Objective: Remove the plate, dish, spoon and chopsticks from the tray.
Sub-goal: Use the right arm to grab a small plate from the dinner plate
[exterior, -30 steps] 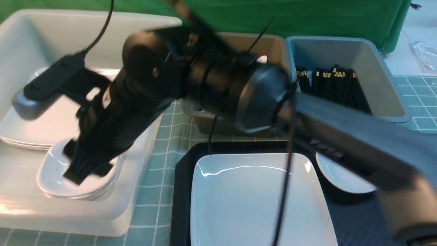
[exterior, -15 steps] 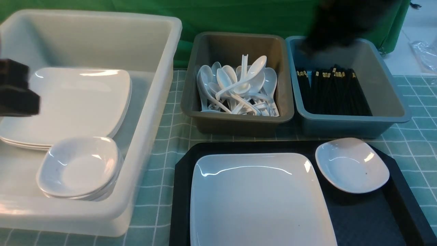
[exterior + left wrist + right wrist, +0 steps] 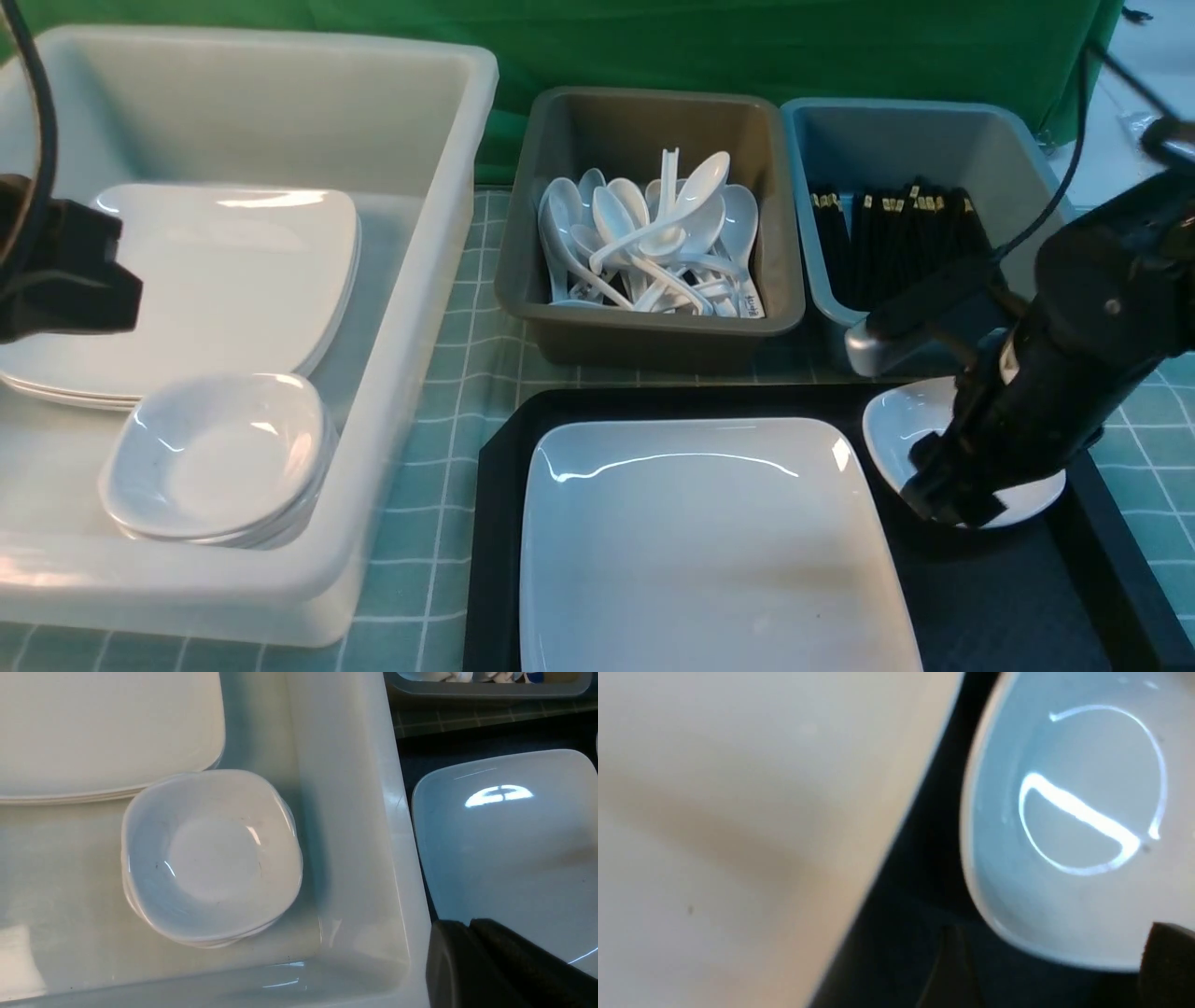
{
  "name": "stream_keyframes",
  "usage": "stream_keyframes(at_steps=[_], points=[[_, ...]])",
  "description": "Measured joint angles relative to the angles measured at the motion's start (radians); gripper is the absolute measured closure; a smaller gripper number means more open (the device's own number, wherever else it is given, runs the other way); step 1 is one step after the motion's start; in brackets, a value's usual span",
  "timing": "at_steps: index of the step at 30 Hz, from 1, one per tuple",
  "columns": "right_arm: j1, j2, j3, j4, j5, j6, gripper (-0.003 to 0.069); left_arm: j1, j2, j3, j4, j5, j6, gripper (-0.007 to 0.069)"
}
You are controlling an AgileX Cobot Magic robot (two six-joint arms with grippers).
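Front view, near to far. Plate fills the near-left part of the tray, with nothing on it. Dish sits in the tray's far-right corner, just beside the plate and apart from it.

Right gripper is down at the dish's near edge. Right wrist view shows its jaws spread wide, one tip on either side of the rim, with nothing pinched. Cannot tell whether either tip touches the rim.

Left gripper hangs by the wall of the white tub at the table's left side. Its jaws are clenched together and empty. The tub holds stacked plates and small dishes.

Handling guess for the dish: glazed, stiff, light and slippery, and it would chip if dropped. Best hold is across the raised rim, one jaw inside the bowl and one under the outer lip, set deep so it does not skid off. The plate looks heavier, with a low rim, so it needs a firm edge pinch.

Along the table's far edge, behind the tray, a grey-brown bin holds spoons. A blue-grey bin holds chopsticks.
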Motion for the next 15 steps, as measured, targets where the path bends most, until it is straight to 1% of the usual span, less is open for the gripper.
stream_keyframes(at_steps=[5,10,12,13,14,15], points=[[0.000,0.070,0.000,0.000,-0.049,0.012,0.0116,0.000,0.000,0.000,0.005,0.000,-0.002,0.0615],[0.000,0.118,0.002,-0.009,-0.071,0.017,0.0123,0.000,0.000,0.000,0.005,0.000,-0.003,0.0615],[0.000,0.127,0.002,-0.011,-0.076,0.017,0.0141,0.000,0.000,0.000,0.006,0.000,-0.003,0.0615],[0.000,0.136,0.002,-0.014,-0.081,0.017,0.0187,0.000,0.000,0.000,0.006,0.000,-0.003,0.0615],[0.000,0.137,0.002,-0.014,-0.083,0.017,0.0195,0.000,0.000,0.000,0.006,0.000,-0.003,0.0615],[0.000,0.143,0.002,-0.016,-0.092,0.017,0.0253,0.000,0.000,0.000,0.006,0.000,-0.003,0.0615]])
